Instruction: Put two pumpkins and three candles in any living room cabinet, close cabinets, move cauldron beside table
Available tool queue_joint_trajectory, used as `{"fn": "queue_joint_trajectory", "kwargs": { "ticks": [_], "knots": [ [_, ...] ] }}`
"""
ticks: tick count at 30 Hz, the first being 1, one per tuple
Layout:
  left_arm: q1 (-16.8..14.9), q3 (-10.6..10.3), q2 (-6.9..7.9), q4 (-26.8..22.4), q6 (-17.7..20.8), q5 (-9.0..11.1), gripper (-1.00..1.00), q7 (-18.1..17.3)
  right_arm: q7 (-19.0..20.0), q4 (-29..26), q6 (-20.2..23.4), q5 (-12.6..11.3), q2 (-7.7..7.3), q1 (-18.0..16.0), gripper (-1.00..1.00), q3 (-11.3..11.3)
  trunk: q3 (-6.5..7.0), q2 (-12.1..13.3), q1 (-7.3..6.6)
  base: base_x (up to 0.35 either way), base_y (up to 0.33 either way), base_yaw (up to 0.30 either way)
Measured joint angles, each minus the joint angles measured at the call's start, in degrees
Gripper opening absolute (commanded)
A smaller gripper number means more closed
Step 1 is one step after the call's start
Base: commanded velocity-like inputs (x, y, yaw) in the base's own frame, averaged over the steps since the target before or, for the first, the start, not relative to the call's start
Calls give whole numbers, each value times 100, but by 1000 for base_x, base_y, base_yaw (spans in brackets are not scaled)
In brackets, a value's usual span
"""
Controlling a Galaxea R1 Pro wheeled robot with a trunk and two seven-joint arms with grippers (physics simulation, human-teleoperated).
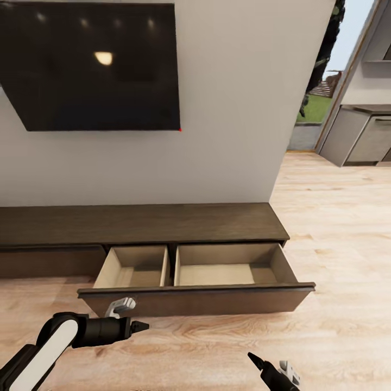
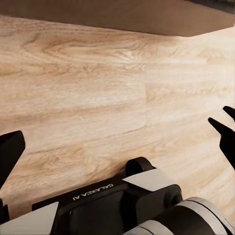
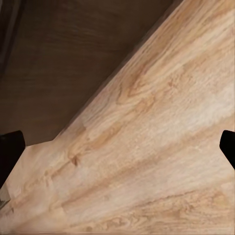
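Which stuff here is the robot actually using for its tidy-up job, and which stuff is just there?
For the job:
cabinet, its drawer pulled open and empty
left gripper, open, holding nothing
right gripper, open, holding nothing

Just there:
TV on the wall
wooden floor
grey kitchen cabinets further off

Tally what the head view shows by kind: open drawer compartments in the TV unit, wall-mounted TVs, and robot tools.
Open drawer compartments: 2, the smaller left compartment and the wider right compartment, both holding nothing
Wall-mounted TVs: 1, the TV
Robot tools: 2, the left tool and the right tool
Total: 5
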Motion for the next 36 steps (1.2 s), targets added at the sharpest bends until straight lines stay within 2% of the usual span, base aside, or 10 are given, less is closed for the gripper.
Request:
{"fn": "queue_joint_trajectory", "kwargs": {
  "ticks": [14,19,22,36],
  "knots": [
    [0,3,6,11,-12,-25,100,88,-54,5,-104,7,32,0,100,-6,251,562,-308,0,0,288],
    [0,17,1,9,-15,-8,100,397,-68,5,-147,24,32,0,100,-8,341,762,-417,0,0,290],
    [0,18,-2,8,-15,12,100,453,-72,5,-154,26,36,0,100,-5,395,883,-483,0,0,290],
    [0,19,-3,8,-15,20,100,475,-78,4,-156,35,38,0,100,-1,646,1444,-791,0,0,289]
  ]
}}
